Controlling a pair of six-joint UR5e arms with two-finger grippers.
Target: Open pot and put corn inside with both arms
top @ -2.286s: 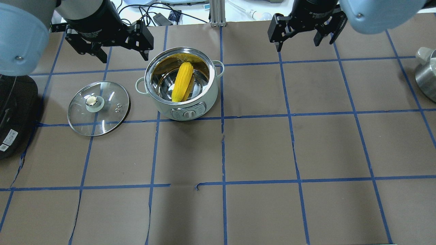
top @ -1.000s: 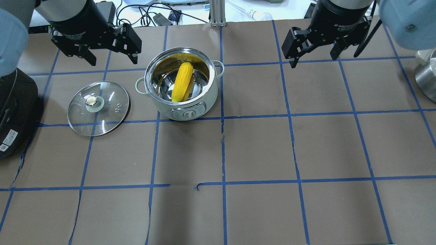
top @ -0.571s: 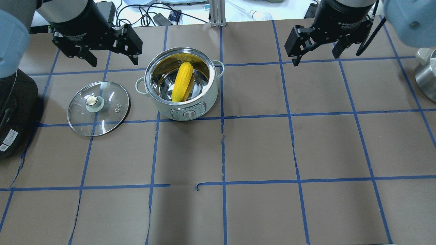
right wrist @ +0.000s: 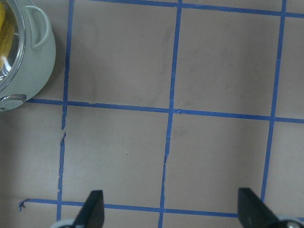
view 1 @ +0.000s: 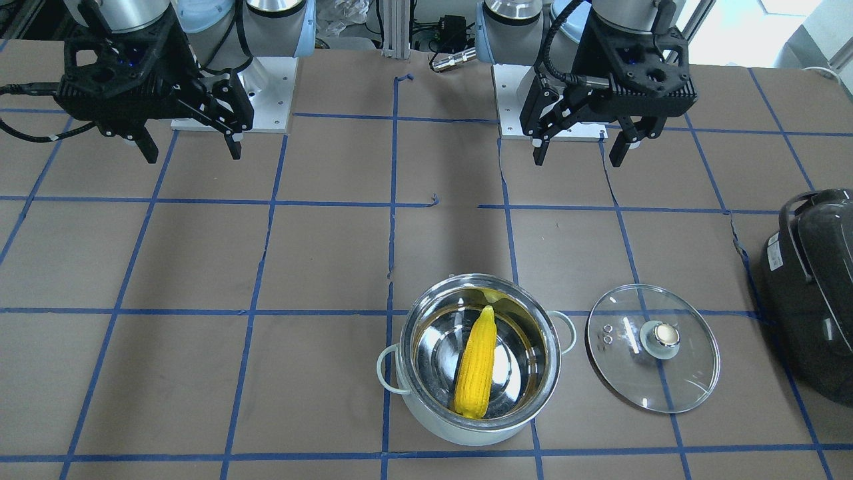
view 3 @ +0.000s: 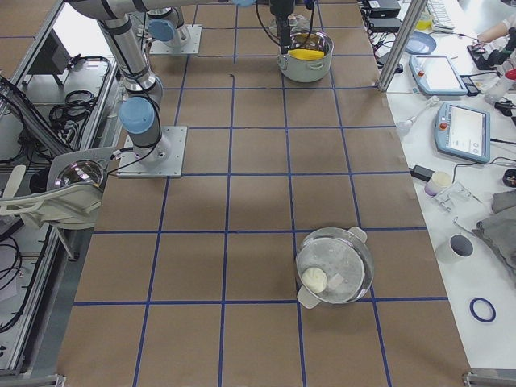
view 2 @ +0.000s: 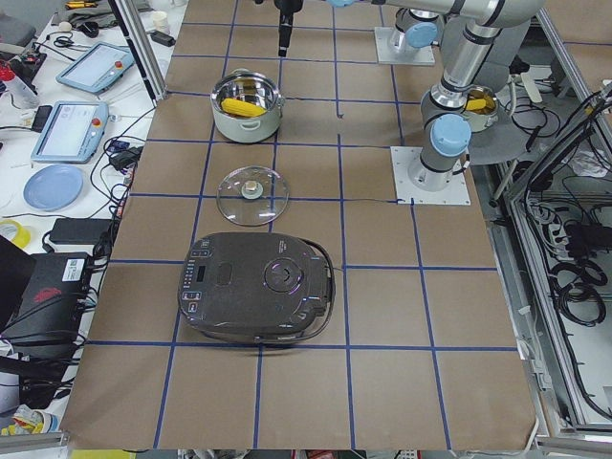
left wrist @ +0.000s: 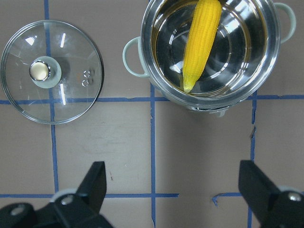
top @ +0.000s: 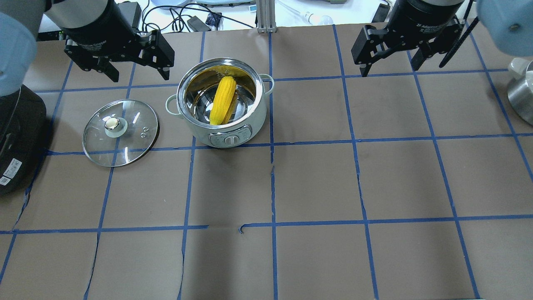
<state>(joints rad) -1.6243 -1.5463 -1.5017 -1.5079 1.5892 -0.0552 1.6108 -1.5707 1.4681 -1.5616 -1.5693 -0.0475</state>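
Observation:
The steel pot (top: pixel 251 118) stands open at the far left-centre of the table, with the yellow corn (top: pixel 222 100) lying slanted inside it. The glass lid (top: pixel 125 143) lies flat on the table to the pot's left, knob up. My left gripper (top: pixel 139 77) is open and empty, hovering beyond the lid and left of the pot. My right gripper (top: pixel 391 70) is open and empty, far to the pot's right. The left wrist view shows the corn (left wrist: pixel 202 42), the pot (left wrist: pixel 134 64) and the lid (left wrist: pixel 66 95) beyond the open fingers (left wrist: pixel 95 183). The front view shows the pot (view 1: pixel 466 433), the corn (view 1: pixel 476 363) and the lid (view 1: pixel 686 373).
A dark grey appliance (top: pixel 16 137) sits at the table's left edge, near the lid. A second steel pot (top: pixel 522 91) stands at the right edge. Cables and devices lie beyond the far edge. Blue tape lines grid the brown table cover.
The right gripper has drawn away from the pot, to the right and slightly toward the near side; the left one has barely moved. Both stay open. Pot, corn and lid have not moved.

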